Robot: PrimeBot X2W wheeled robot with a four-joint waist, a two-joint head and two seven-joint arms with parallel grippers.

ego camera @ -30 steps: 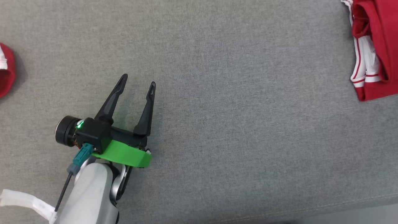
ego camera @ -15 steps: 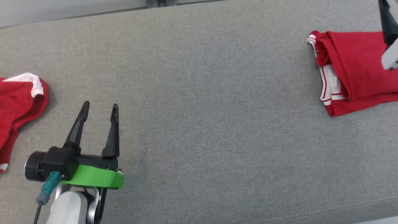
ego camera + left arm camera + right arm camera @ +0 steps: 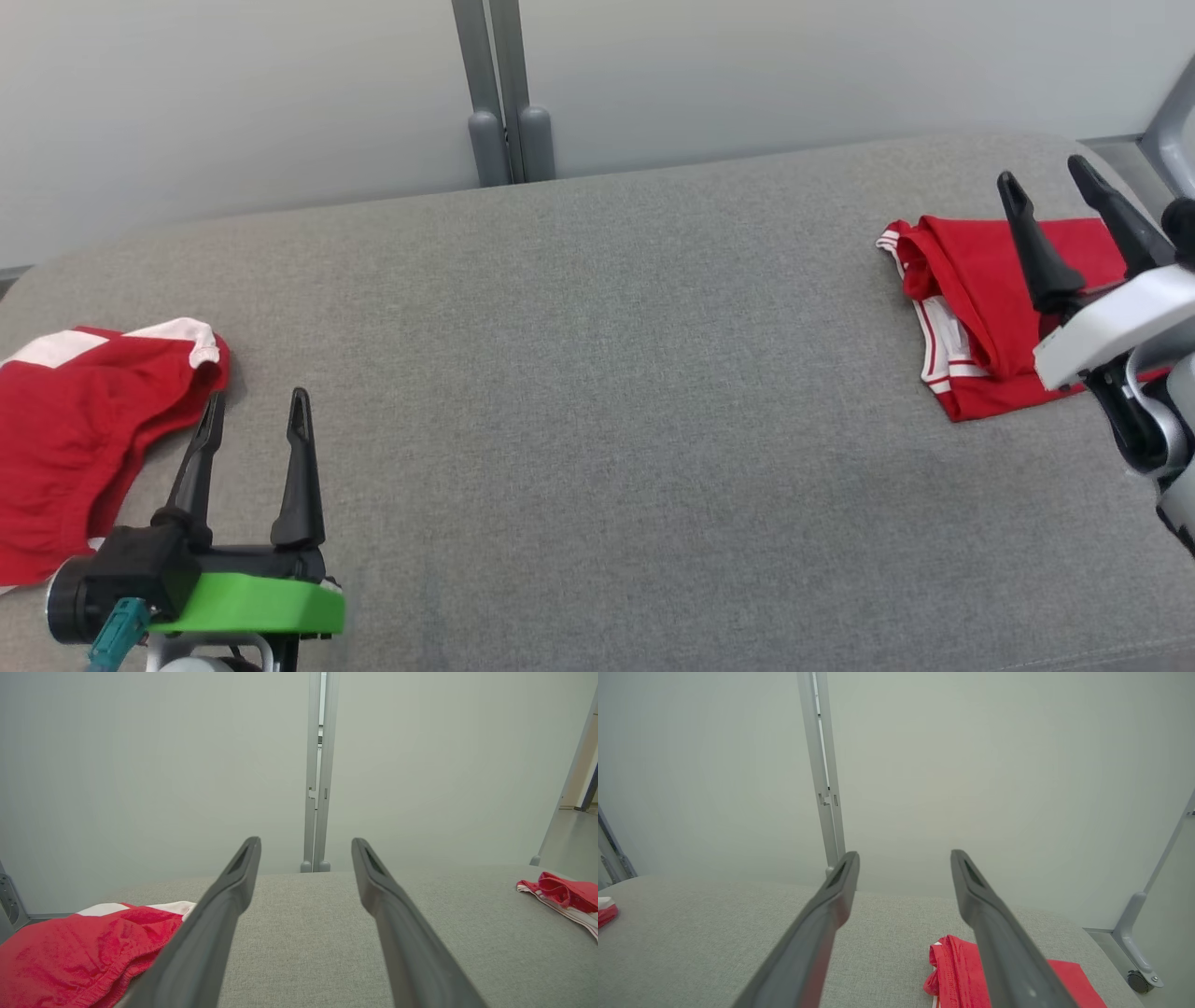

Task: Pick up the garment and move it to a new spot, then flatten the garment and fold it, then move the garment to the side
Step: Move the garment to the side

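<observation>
1. Grey cloth surface (image 3: 597, 392) carries two red pieces, well apart. A crumpled garment (image 3: 75, 439) with white trim lies at its left end, and a folded garment (image 3: 971, 308) with white stripes lies at its right end.
2. Left gripper (image 3: 258, 399) sits just beside the crumpled garment's near edge. Right gripper (image 3: 1041, 170) hangs over the folded garment. Both have their fingers spread wide and hold nothing.
3. The crumpled garment looks like the one to pick up. The folded one seems finished, so a stray close or sweep by the right gripper would undo its fold.
4. A shallow pinch at the crumpled garment's rim may catch only one layer or the hem. The cloth would then slip free or trail and bunch as it is carried.
5. That garment runs past the head view's left border, near the surface's end. A push in place of a lift could shove it off.
6. Pressing the fingertips too low could nip the grey cover along with the garment.
</observation>
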